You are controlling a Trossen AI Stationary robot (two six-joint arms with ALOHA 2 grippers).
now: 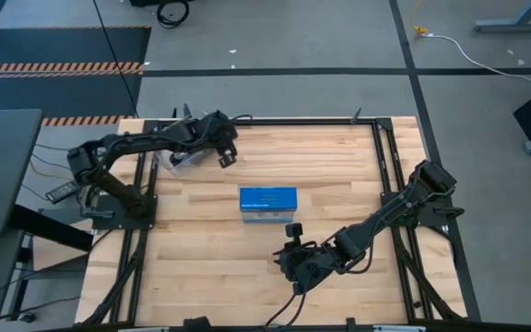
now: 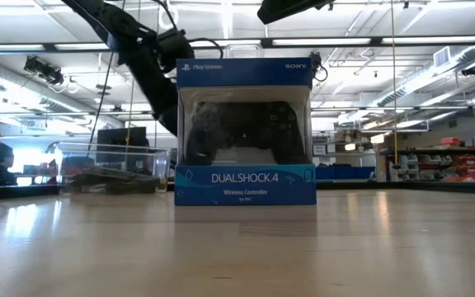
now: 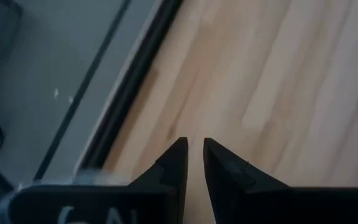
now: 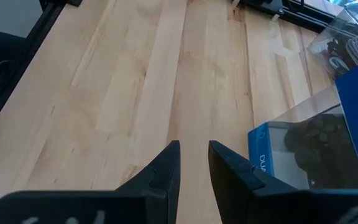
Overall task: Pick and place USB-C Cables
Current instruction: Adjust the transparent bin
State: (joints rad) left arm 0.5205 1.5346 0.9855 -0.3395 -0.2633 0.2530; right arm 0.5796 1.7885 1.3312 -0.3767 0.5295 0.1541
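Seemingly early stage: USB-C cables (image 4: pixel 344 53) lie in the clear tub (image 1: pixel 175 159) at the tabletop's (image 1: pixel 339 175) far left edge, none visibly moved. Left gripper (image 3: pixel 194 158), narrowly parted and empty, hovers beside the tub; right gripper (image 4: pixel 194 162), likewise empty, waits near the blue box (image 2: pixel 246 132), labelled "PlayStation", "SONY", "DUALSHOCK 4 Wireless Controller".

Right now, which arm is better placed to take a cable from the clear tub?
Probably the left. The left gripper hangs beside the clear tub holding the cables. The right gripper sits at the near edge, on the near side of the blue box.
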